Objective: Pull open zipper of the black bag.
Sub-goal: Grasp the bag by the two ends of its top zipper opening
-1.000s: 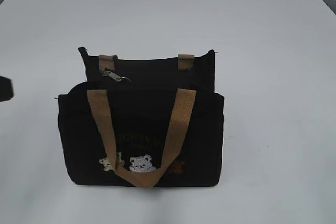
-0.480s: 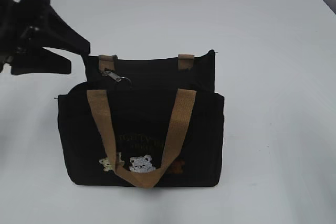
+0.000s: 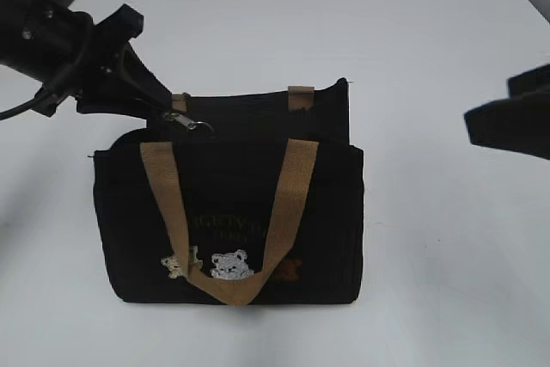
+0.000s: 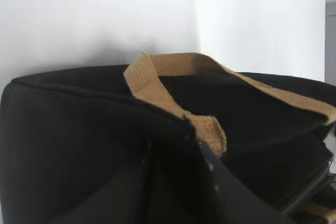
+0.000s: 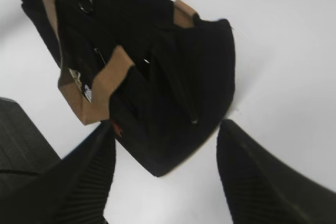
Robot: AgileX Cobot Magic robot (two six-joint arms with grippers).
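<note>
The left hand (image 3: 142,100), already in the exterior view a second ago, has swung in and now presses against the rear upper-left corner of the small boxy black fabric bag (image 3: 232,212). The small silver metal pull tab of the zipper (image 3: 191,122) lies just beyond its fingertips. Whether its fingers are clamped on cloth or only closing I cannot tell; its wrist view shows only dark canvas and a tan webbing handle (image 4: 173,87). The right hand (image 5: 163,182) has entered, hovering open and well clear of the bag's far end. Judging by this, the left is bracing the bag and the zipper is not yet pulled. The bag stands upright on the smooth white surface (image 3: 447,281), soft-sided, with coarse woven straps and embroidered bears (image 3: 228,266).
</note>
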